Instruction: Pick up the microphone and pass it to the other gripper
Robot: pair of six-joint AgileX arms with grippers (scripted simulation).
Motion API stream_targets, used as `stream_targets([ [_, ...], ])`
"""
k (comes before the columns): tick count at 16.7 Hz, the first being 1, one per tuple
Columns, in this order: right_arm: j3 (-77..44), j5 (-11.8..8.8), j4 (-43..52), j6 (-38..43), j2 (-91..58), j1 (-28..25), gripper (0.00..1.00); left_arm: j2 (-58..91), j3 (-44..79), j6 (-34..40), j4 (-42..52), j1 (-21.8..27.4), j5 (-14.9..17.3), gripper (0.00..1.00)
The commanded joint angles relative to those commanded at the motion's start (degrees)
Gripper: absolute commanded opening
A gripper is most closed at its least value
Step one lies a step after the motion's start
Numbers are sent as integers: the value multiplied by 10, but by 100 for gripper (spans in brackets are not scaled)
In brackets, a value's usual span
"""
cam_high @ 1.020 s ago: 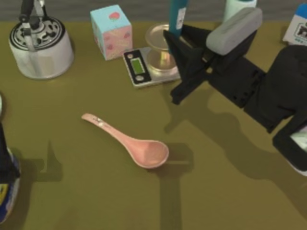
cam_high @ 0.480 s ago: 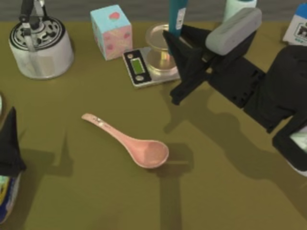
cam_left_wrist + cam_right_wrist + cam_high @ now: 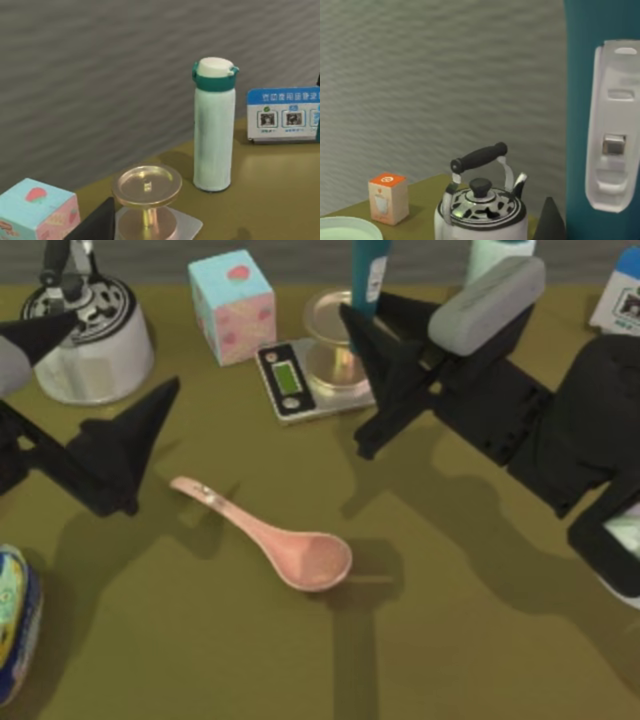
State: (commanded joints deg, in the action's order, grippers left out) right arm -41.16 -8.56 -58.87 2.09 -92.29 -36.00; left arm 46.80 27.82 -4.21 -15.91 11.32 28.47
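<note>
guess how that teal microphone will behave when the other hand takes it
The microphone looks rigid. Its smooth tapering handle may slip in the left hand. The rounded white head isn't visible, but would probably roll if dropped.

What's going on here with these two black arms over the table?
Two AgileX arms are midway through a handover. The right gripper holds the microphone upright above the kitchen scale at the table's far side; its teal handle with the white strip fills the right wrist view. The left gripper is at the table's left, between the kettle and the pink spoon, with its fingers open and nothing in them. The two are well apart, so the pass hasn't happened yet.
</note>
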Motion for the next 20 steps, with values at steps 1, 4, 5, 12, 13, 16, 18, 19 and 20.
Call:
stream_targets([
  [1,0,0,0,0,0,0,0,44,25,-3,-14,10,26,100],
  [4,0,0,0,0,0,0,0,151,91,-12,-53,38,94,100],
  [5,0,0,0,0,0,0,0,178,110,-15,-64,45,113,100],
  [12,0,0,0,0,0,0,0,246,158,-23,-92,63,157,100],
  [13,0,0,0,0,0,0,0,246,158,-23,-92,63,157,100],
  [16,0,0,0,0,0,0,0,253,163,-22,-94,67,151,100],
  [18,0,0,0,0,0,0,0,284,187,-21,-102,87,134,100],
  [19,0,0,0,0,0,0,0,305,203,-21,-107,99,122,100],
  [20,0,0,0,0,0,0,0,327,221,-20,-112,113,108,100],
])
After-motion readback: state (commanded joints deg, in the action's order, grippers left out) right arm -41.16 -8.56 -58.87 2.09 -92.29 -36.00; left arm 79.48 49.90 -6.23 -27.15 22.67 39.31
